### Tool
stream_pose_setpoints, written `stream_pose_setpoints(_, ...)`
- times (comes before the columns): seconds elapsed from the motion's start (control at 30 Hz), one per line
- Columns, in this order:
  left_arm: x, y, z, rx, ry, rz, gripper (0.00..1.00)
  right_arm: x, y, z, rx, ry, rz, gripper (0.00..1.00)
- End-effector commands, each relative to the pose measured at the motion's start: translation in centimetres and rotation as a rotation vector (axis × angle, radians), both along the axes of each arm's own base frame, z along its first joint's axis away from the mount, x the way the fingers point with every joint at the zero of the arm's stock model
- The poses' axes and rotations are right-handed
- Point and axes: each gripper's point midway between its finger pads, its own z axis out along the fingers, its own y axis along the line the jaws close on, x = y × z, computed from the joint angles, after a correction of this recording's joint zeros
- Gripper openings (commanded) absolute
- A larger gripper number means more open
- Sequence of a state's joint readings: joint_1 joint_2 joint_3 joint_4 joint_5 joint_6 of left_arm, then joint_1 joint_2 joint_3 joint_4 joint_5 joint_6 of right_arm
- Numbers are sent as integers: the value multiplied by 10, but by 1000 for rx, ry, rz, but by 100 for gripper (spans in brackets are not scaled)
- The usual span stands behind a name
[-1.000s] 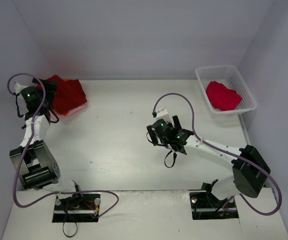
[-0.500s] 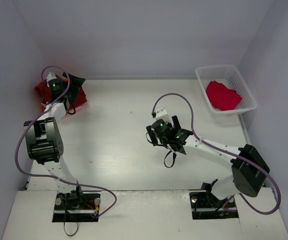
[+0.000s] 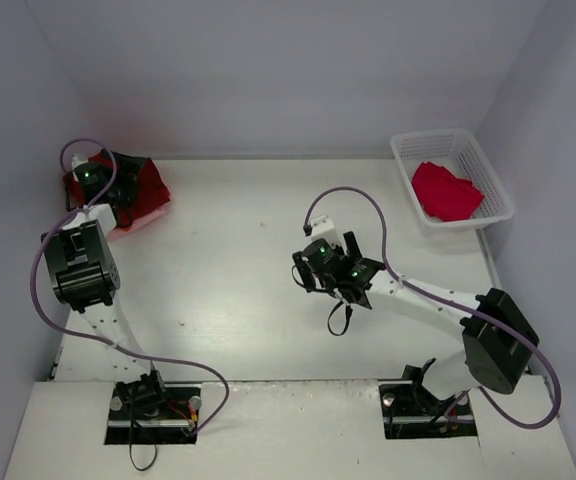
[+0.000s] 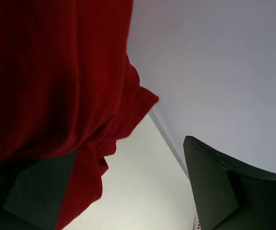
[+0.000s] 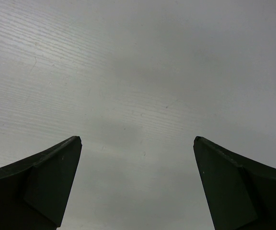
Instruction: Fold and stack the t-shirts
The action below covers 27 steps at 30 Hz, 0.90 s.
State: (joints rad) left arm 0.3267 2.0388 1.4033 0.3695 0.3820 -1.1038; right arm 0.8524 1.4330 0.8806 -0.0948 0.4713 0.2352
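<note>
Over in the far left corner, the left gripper (image 3: 93, 182) hangs right above a heap of red cloth, the dark red shirt (image 3: 143, 185), which lies bunched against the wall at the back edge of the table (image 3: 228, 270). From the wrist view, that shirt (image 4: 56, 72) drapes down across one finger of the left gripper (image 4: 123, 191). The jaws are spread wide and nothing is pinched between them, so I'd call it let go of the cloth, not gripping it. I can't tell from here whether the heap is neatly folded or just dropped; it looks more lumpy than flat. In the middle of the table the right gripper (image 3: 313, 270) hovers low over bare tabletop. Its wrist view shows the right gripper (image 5: 138, 182) with jaws fully apart and only the pale surface beneath, so it holds nothing. Far right, the white basket (image 3: 438, 135) sits in the back corner with a crimson shirt (image 3: 446, 192) crumpled inside. My guess is the job is only partly done: at least the basket shirt has yet to be taken out, folded and added to the stack.
</note>
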Motion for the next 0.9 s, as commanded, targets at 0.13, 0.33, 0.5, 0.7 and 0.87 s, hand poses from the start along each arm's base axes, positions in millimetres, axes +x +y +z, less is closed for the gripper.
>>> stream_pose_setpoints(0.13,-4,63,11,-5,-112,104,88,12,11,3,4,-28,-13,100)
stream_pose_setpoints(0.33,-4,72,-16,-34,-89,131,88,12,11,1,-1,-21,-10,100)
stream_pose_setpoints(0.5,-3,70,-19,-51,-104,126,88,12,12,-1,1,-16,-9,100)
stream_pose_setpoints(0.7,-5,67,-3,-43,-133,127,88,13,16,-6,-5,-3,-6,100)
stream_pose_setpoints(0.87,-4,59,21,-37,-173,107,88,12,18,-4,3,-10,-6,100)
